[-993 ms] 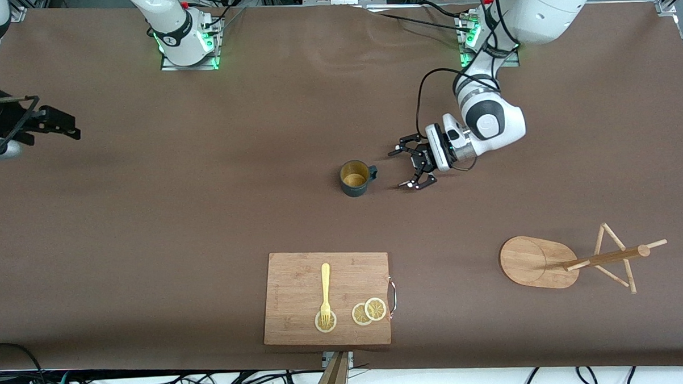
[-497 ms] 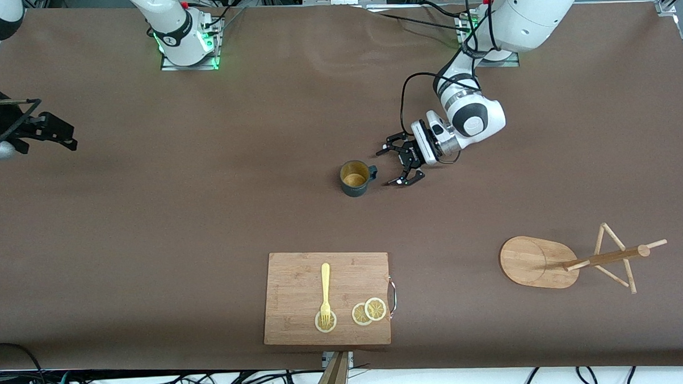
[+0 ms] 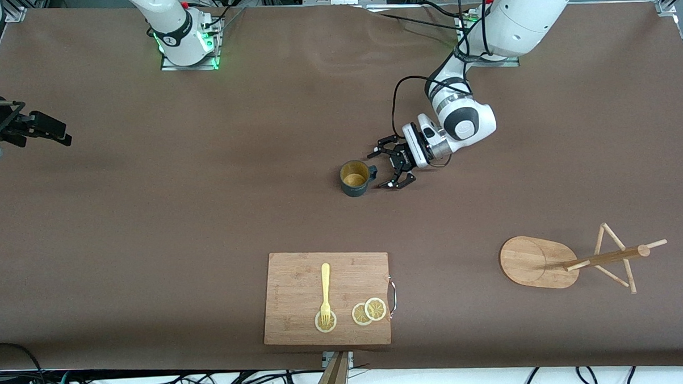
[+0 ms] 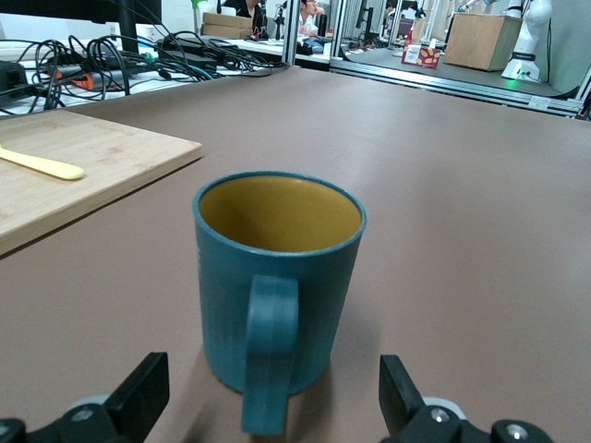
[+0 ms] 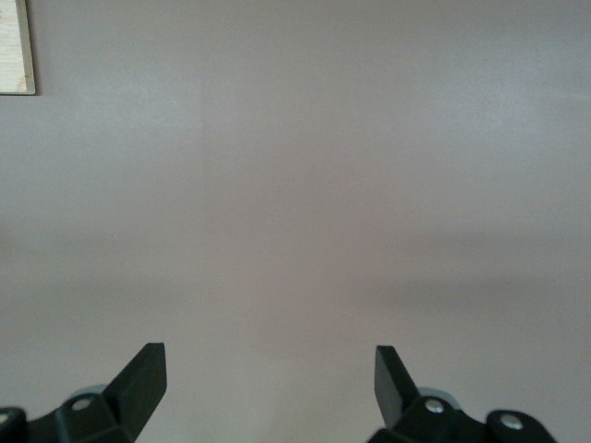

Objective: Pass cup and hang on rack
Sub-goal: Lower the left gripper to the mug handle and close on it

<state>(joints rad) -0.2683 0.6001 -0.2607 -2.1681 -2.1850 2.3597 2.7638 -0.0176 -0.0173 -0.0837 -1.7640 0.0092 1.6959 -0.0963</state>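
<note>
While the cup (image 3: 354, 178) is stood upright on the brown table (image 3: 149, 221) near its middle, its loop handle is turned toward the left gripper (image 3: 387, 169), which is held low just beside that handle with its jaws spread wide and nothing gripped. Seen from the left wrist view, the cup (image 4: 278, 286) is framed between the two black fingertips (image 4: 138, 397), the handle facing the camera, with no contact made. The yellowish inside of the cup is shown empty.

Nearer the front camera than the cup, a bamboo cutting board (image 3: 299, 284) is laid, carrying a yellow fork (image 3: 325, 292) and lemon slices (image 3: 369, 311). The rack (image 3: 571, 260) is set well apart from the cup, toward the left arm's end of the table.

The right gripper (image 3: 44, 129) is kept waiting over the right arm's end of the table, well apart from the cup, jaws wide and empty.
</note>
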